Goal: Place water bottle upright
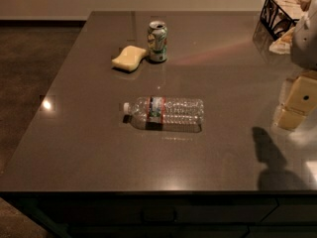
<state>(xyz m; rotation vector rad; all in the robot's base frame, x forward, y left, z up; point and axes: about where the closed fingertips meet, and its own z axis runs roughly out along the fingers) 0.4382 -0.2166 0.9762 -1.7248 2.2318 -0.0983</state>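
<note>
The water bottle (166,113) is a clear ribbed plastic bottle with a white cap and a red-white-blue label band. It lies on its side near the middle of the dark grey table (89,148), with its cap pointing left. My gripper (299,99) is a cream-coloured part under a white arm at the right edge of the camera view. It hangs over the table, well to the right of the bottle and apart from it. It holds nothing that I can see.
A green-and-white soda can (157,41) stands upright at the back of the table. A yellow sponge (129,58) lies just left of the can. A black wire basket (280,15) with pale items stands at the back right corner. The floor lies to the left of the table.
</note>
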